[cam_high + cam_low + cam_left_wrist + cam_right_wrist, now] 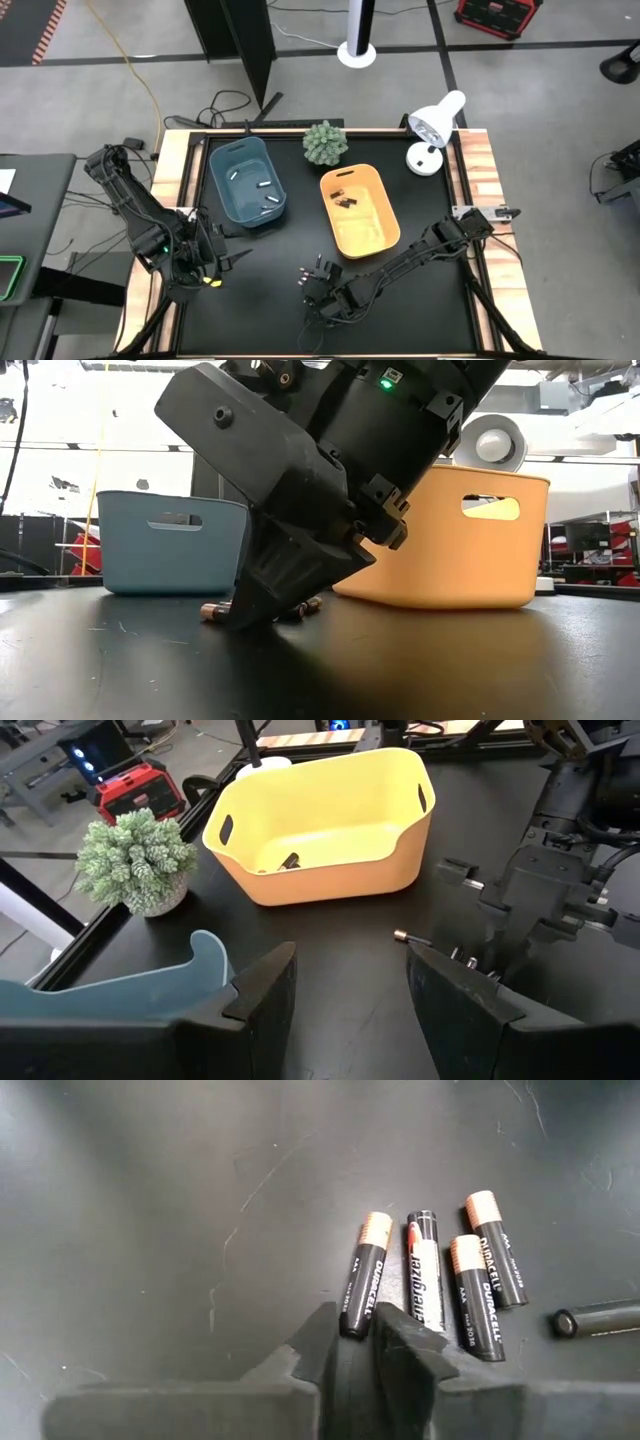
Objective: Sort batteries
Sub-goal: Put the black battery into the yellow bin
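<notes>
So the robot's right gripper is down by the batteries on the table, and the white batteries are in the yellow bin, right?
Not quite. The right gripper is down by the loose batteries on the table, but the white batteries lie in the blue bin, not the yellow one. The yellow bin holds dark ones. The high view shows this.

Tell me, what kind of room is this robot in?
Probably a robotics lab or workshop. Two robot arms stand at a black work table with a blue bin and an orange bin, cables trail over the grey floor, and a red equipment case sits nearby.
</notes>
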